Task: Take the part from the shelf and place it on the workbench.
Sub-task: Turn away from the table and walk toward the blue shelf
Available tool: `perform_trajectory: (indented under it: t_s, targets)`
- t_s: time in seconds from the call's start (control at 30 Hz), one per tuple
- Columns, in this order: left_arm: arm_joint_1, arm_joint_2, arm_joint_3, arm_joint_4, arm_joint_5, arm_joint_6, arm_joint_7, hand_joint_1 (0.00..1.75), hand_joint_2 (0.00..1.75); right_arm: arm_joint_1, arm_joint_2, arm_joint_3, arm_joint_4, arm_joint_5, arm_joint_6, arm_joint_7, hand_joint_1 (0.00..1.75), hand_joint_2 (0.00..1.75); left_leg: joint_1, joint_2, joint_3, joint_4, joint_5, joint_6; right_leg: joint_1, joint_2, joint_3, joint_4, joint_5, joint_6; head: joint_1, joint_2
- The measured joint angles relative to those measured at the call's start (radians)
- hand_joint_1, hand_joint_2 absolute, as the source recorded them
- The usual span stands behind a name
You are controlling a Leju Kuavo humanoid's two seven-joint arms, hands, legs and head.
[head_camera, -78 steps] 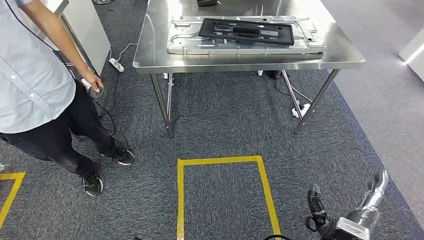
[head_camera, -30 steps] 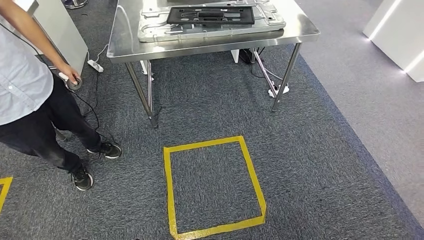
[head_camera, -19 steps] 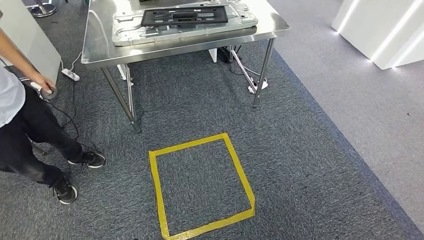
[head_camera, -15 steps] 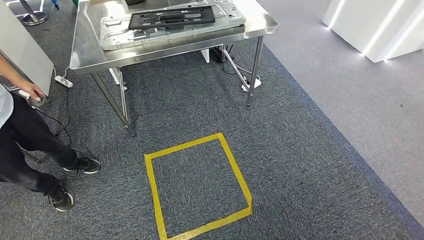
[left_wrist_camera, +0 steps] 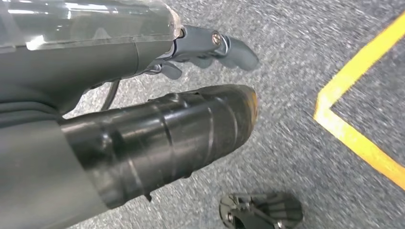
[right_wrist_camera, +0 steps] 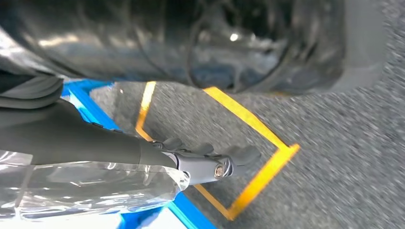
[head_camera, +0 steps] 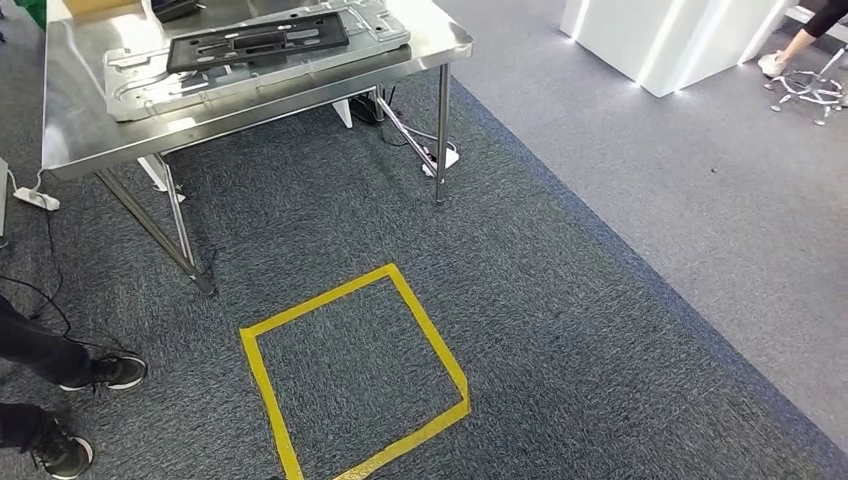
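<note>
Up in the frame's upper left, black part point(head_camera: 257, 42) flat on steel workbench point(head_camera: 60, 140). Left hand point(left_wrist_camera: 210, 45) and right hand point(right_wrist_camera: 210, 160): fingers loosely apart, holding nothing.

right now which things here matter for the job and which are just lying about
For the job:
workbench
black part on a metal plate

Lying about:
yellow tape square
power strip
person's shoes
white cabinet
</note>
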Motion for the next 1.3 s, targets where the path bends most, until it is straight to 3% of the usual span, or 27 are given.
perform_trajectory:
  t_s: [0.03, 0.1, 0.17, 0.23, 0.27, 0.33, 0.4, 0.43, 0.5, 0.57, 0.6, 0.67, 0.7, 0.73, 0.77, 0.8, 0.87, 0.93, 0.97, 1.03, 1.1, 1.17, 1.23, 1.27, 1.3]
  targets:
    - [-0.001, 0.0, 0.0, 0.0, 0.0, 0.0, 0.0, 0.0, 0.0, 0.002, 0.0, 0.0, 0.0, 0.0, 0.0, 0.0, 0.0, 0.0, 0.002, 0.011, 0.003, -0.008, 0.007, 0.004, 0.001, -0.008, -0.003, 0.004, -0.003, 0.005, 0.0, 0.0]
    - [0.0, -0.001, 0.001, 0.0, 0.001, 0.001, 0.0, 0.0, 0.0, 0.003, 0.0, 0.0, 0.001, 0.001, 0.0, 0.0, 0.0, 0.0, 0.006, 0.036, 0.007, -0.024, 0.02, 0.014, 0.003, -0.052, -0.029, 0.059, -0.042, 0.011, 0.003, 0.0]
    - [0.003, -0.001, 0.002, 0.0, 0.001, 0.001, 0.0, 0.0, 0.0, 0.001, 0.0, 0.0, 0.001, 0.001, 0.0, 0.001, 0.0, 0.0, 0.003, 0.063, 0.004, -0.025, 0.024, 0.019, 0.0, -0.093, -0.082, 0.175, -0.109, 0.018, 0.005, 0.0]
    - [0.005, -0.001, 0.006, 0.0, 0.003, 0.001, 0.0, 0.0, 0.0, 0.001, 0.0, 0.0, 0.002, 0.004, 0.001, 0.005, 0.0, 0.0, 0.002, 0.092, 0.0, -0.022, 0.022, 0.017, -0.007, -0.105, -0.116, 0.258, -0.136, 0.026, 0.005, 0.0]
    - [0.005, -0.001, 0.007, 0.0, 0.004, 0.001, 0.0, 0.0, 0.0, 0.002, 0.0, 0.0, 0.002, 0.005, 0.001, 0.008, 0.0, 0.0, 0.003, 0.106, -0.001, -0.021, 0.021, 0.015, -0.012, -0.11, -0.11, 0.257, -0.126, 0.03, 0.005, 0.0]
    - [0.004, -0.001, 0.009, 0.0, 0.005, 0.001, 0.0, 0.0, 0.0, 0.003, 0.0, 0.0, 0.003, 0.008, 0.001, 0.012, 0.0, 0.0, 0.005, 0.128, 0.001, -0.017, 0.015, 0.006, -0.018, -0.135, -0.041, 0.142, -0.072, 0.035, 0.005, 0.0]
    - [0.004, -0.001, 0.011, 0.0, 0.005, 0.002, 0.0, 0.0, 0.0, 0.0, 0.0, 0.0, 0.003, 0.009, 0.002, 0.014, 0.0, 0.0, 0.003, 0.147, 0.003, -0.012, 0.007, -0.007, -0.014, -0.168, 0.024, 0.025, -0.037, 0.029, 0.004, 0.0]
    - [0.002, -0.001, 0.012, 0.0, 0.005, 0.003, 0.0, 0.0, 0.0, -0.001, 0.0, 0.0, 0.003, 0.01, 0.002, 0.014, 0.0, 0.0, 0.001, 0.155, 0.005, -0.01, 0.004, -0.013, -0.011, -0.176, 0.038, -0.004, -0.033, 0.023, 0.004, 0.0]
    - [-0.001, -0.001, 0.015, 0.0, 0.006, 0.004, 0.0, 0.0, 0.0, 0.001, 0.0, 0.0, 0.003, 0.011, 0.002, 0.014, 0.0, 0.0, 0.001, 0.17, 0.011, -0.011, 0.0, -0.024, -0.006, -0.161, 0.036, -0.007, -0.032, 0.007, 0.002, 0.0]
    - [-0.004, -0.002, 0.015, 0.0, 0.006, 0.005, 0.0, 0.0, 0.0, 0.002, 0.001, 0.0, 0.003, 0.011, 0.002, 0.015, 0.0, 0.0, 0.005, 0.151, 0.01, 0.006, -0.018, -0.034, -0.008, -0.142, 0.036, -0.014, -0.027, -0.008, 0.002, 0.0]
    - [-0.003, -0.002, 0.016, 0.0, 0.006, 0.005, 0.0, 0.0, 0.0, 0.001, 0.001, 0.0, 0.003, 0.011, 0.002, 0.016, 0.0, 0.0, 0.008, 0.126, -0.005, 0.043, -0.044, -0.037, -0.01, -0.132, 0.036, -0.017, -0.024, -0.015, 0.002, 0.0]
    - [-0.001, -0.001, 0.017, 0.0, 0.006, 0.006, 0.0, 0.0, 0.0, -0.002, 0.001, 0.0, 0.003, 0.011, 0.002, 0.016, 0.0, 0.0, 0.01, 0.077, -0.062, 0.167, -0.114, -0.039, -0.007, -0.112, 0.032, -0.018, -0.021, -0.023, 0.002, 0.0]
    - [0.001, -0.001, 0.017, 0.0, 0.006, 0.006, 0.0, 0.0, 0.0, -0.002, 0.001, 0.0, 0.003, 0.011, 0.002, 0.016, 0.0, 0.0, 0.011, 0.067, -0.093, 0.232, -0.138, -0.039, -0.004, -0.099, 0.03, -0.016, -0.02, -0.025, 0.002, 0.0]
    - [0.003, -0.001, 0.017, 0.0, 0.006, 0.006, 0.0, 0.0, 0.0, -0.002, 0.001, 0.0, 0.003, 0.011, 0.002, 0.016, 0.0, 0.0, 0.01, 0.064, -0.114, 0.269, -0.142, -0.037, -0.001, -0.086, 0.03, -0.014, -0.02, -0.026, 0.002, 0.0]
    - [0.004, -0.001, 0.017, 0.0, 0.006, 0.006, 0.0, 0.0, 0.0, -0.001, 0.001, 0.0, 0.003, 0.011, 0.002, 0.016, 0.0, 0.0, 0.01, 0.061, -0.118, 0.271, -0.126, -0.034, 0.002, -0.072, 0.029, -0.012, -0.02, -0.027, 0.002, 0.0]
    - [0.004, -0.001, 0.017, 0.0, 0.006, 0.006, 0.0, 0.0, 0.0, -0.001, 0.001, 0.0, 0.003, 0.011, 0.002, 0.017, 0.0, 0.0, 0.009, 0.057, -0.106, 0.235, -0.092, -0.03, 0.003, -0.058, 0.03, -0.01, -0.02, -0.027, 0.002, 0.0]
    - [0.005, -0.001, 0.018, 0.0, 0.007, 0.006, 0.0, 0.0, 0.0, -0.002, 0.002, 0.0, 0.004, 0.009, 0.004, 0.019, 0.0, 0.0, 0.008, 0.016, -0.054, 0.104, -0.018, -0.018, 0.005, -0.032, 0.029, -0.006, -0.02, -0.025, 0.002, 0.0]
    - [0.004, 0.0, 0.018, 0.0, 0.008, 0.007, 0.0, 0.0, 0.0, -0.003, 0.004, -0.001, 0.004, 0.004, 0.009, 0.019, 0.0, 0.0, 0.005, -0.026, -0.025, 0.022, 0.011, -0.009, 0.002, -0.009, 0.022, -0.003, -0.017, -0.017, 0.002, 0.0]
    - [0.002, 0.0, 0.018, 0.0, 0.008, 0.008, 0.0, 0.0, 0.0, -0.004, 0.005, -0.001, 0.004, 0.002, 0.012, 0.019, 0.0, 0.0, 0.003, -0.032, -0.024, 0.014, 0.01, -0.007, 0.0, 0.002, 0.018, -0.003, -0.014, -0.011, 0.002, 0.0]
    - [-0.001, 0.0, 0.018, 0.0, 0.01, 0.009, -0.001, 0.0, 0.0, -0.001, 0.005, -0.002, 0.005, 0.002, 0.016, 0.019, 0.0, 0.0, 0.003, -0.009, -0.019, 0.001, 0.019, 0.001, -0.004, 0.014, 0.013, -0.006, -0.008, 0.003, 0.002, 0.0]
    - [-0.001, 0.0, 0.018, 0.0, 0.014, 0.01, -0.003, 0.0, 0.0, 0.0, 0.005, -0.003, 0.005, 0.009, 0.017, 0.019, 0.0, 0.0, 0.006, 0.018, -0.011, -0.017, 0.032, 0.013, 0.0, -0.03, -0.004, 0.027, -0.033, 0.011, 0.004, 0.0]
    - [0.002, -0.001, 0.019, 0.0, 0.018, 0.011, -0.004, 0.0, 0.0, -0.002, 0.005, -0.002, 0.006, 0.02, 0.019, 0.021, 0.0, 0.0, 0.005, 0.046, -0.012, -0.024, 0.037, 0.021, 0.0, -0.088, -0.054, 0.134, -0.098, 0.018, 0.005, 0.0]
    - [0.004, 0.0, 0.021, 0.0, 0.019, 0.011, -0.004, 0.0, 0.0, -0.003, 0.006, -0.001, 0.008, 0.029, 0.021, 0.023, 0.0, 0.0, 0.004, 0.079, -0.015, -0.022, 0.037, 0.022, -0.008, -0.104, -0.104, 0.242, -0.142, 0.028, 0.006, 0.0]
    - [0.004, 0.0, 0.022, 0.0, 0.019, 0.011, -0.004, 0.0, 0.0, -0.003, 0.006, -0.001, 0.009, 0.032, 0.022, 0.024, 0.0, 0.0, 0.004, 0.093, -0.016, -0.021, 0.036, 0.021, -0.013, -0.108, -0.105, 0.252, -0.137, 0.032, 0.005, 0.0]
    - [0.004, -0.001, 0.022, 0.0, 0.019, 0.011, -0.004, 0.0, 0.0, -0.002, 0.007, 0.0, 0.01, 0.034, 0.023, 0.025, 0.0, 0.0, 0.004, 0.106, -0.016, -0.02, 0.034, 0.018, -0.017, -0.114, -0.086, 0.221, -0.115, 0.036, 0.006, 0.0]
